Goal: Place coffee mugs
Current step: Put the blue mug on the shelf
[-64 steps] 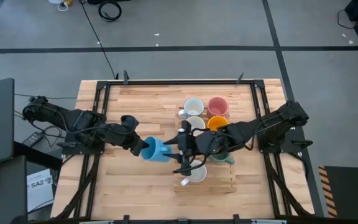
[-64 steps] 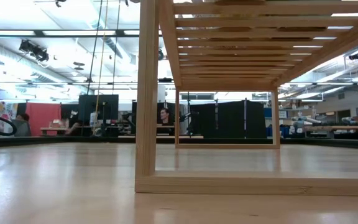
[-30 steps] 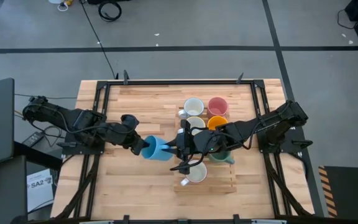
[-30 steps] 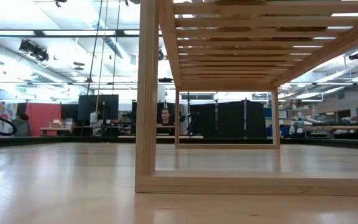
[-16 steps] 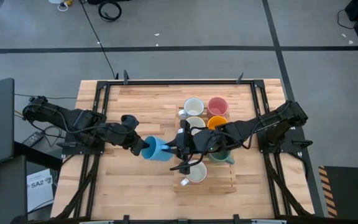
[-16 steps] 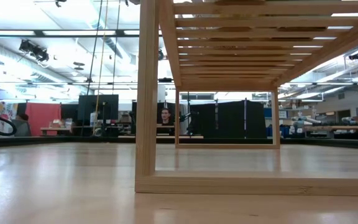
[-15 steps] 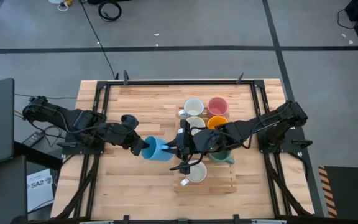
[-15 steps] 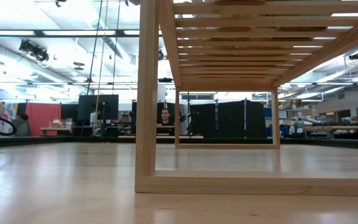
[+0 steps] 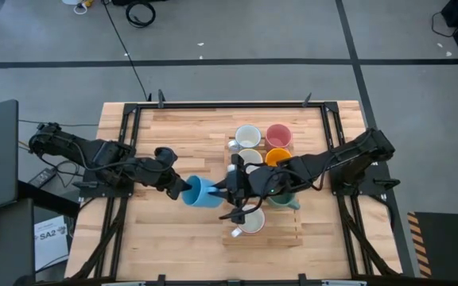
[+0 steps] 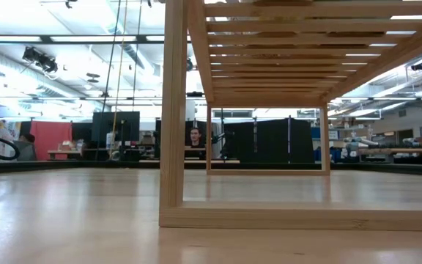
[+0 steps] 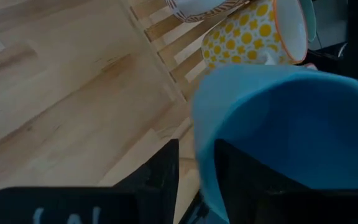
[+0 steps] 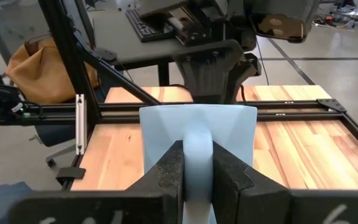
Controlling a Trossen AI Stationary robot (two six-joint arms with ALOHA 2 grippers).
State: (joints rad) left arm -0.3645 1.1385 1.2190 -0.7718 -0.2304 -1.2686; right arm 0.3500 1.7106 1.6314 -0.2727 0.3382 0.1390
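Note:
A blue coffee mug [image 9: 201, 191] hangs in the air over the table's middle, between my two grippers. My left gripper [image 9: 183, 188] stands open astride its rim on the left side. In the left wrist view one finger [image 11: 163, 171] is outside the wall with a gap to it, and the other [image 11: 247, 177] is inside the mug [image 11: 278, 124]. My right gripper [image 9: 227, 191] comes from the right and is shut on the mug's handle. Several other mugs stand on a wooden rack [image 9: 281, 234] to the right. My right gripper pinches the blue mug's side handle [image 12: 196, 140] between its two fingers [image 12: 166, 168]. It comes about level from the table's right side. The fingers close on the handle's two flanks. The mug [image 12: 197, 121] is tipped well over beyond the fingertips, its mouth toward my left gripper, clear of the table.
On the slatted rack stand white mugs [image 9: 247, 137] [image 9: 249, 157] [image 9: 251, 222], a pink one [image 9: 278, 135], an orange one [image 9: 277, 156] and a dark green one [image 9: 286, 200] under my right arm. The rack's frame [image 10: 173, 110] rises in the low view. Bare wood lies left [image 9: 157, 222].

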